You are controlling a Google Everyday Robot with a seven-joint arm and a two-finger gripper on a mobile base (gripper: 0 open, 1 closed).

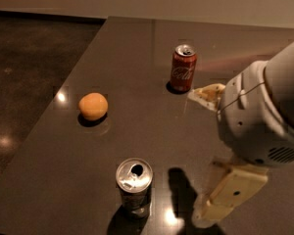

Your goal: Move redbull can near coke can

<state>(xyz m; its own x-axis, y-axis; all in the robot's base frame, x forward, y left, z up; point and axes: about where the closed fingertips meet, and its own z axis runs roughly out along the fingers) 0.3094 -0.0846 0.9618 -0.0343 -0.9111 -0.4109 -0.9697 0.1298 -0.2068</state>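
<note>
The redbull can stands upright near the table's front edge, silvery-grey with a shiny open top. The coke can stands upright farther back, red with white script. My gripper hangs over the table at the right, to the right of the redbull can and in front of the coke can. Its two cream fingers are spread wide and hold nothing. One fingertip is just right of the coke can's base. The other is low at the front. The gripper touches neither can.
An orange lies on the left part of the dark table. The table's left edge runs diagonally, with dark floor beyond it. A pale wall runs along the back.
</note>
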